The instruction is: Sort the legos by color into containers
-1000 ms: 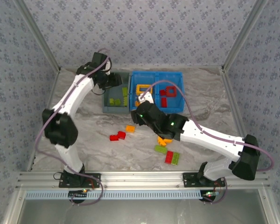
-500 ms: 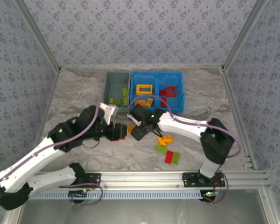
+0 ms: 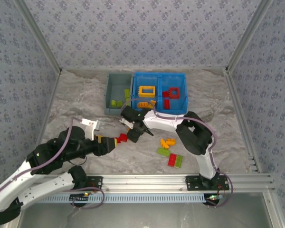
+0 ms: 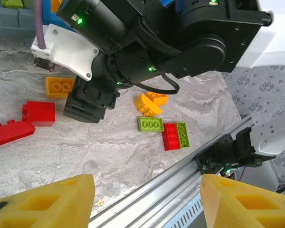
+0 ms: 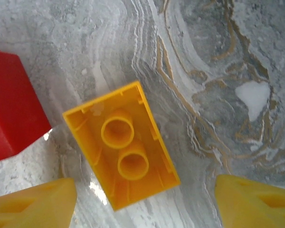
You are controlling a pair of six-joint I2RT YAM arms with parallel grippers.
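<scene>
The left arm is swinging back from the far side of the counter [image 3: 80, 102], where a second ago it was reaching over the grey bin [image 3: 107, 92]. Its left gripper [image 3: 109, 144] is now hovering high, just left of the two red bricks [image 3: 121, 138], with its fingers spread wide and nothing between them. That suggests the left arm is staying clear of the bricks.

The right arm is folding in from the right, bringing the right gripper [image 3: 134, 133] leftward. It is now hanging directly above a single orange brick [image 5: 121, 171]. The brick is lying upside down on the counter, hollow underside up, just beside a red brick. The right gripper is open, its fingers straddling the brick without touching it.

Sorting is looking partly done. Green pieces are sitting in the grey bin. The blue tray [image 3: 159, 74] is holding orange-yellow pieces in its left compartment and red ones in its right. A small mixed cluster [image 3: 170, 152] is waiting nearer the rail to the right. The two grippers are working close together, so a collision is a risk.
</scene>
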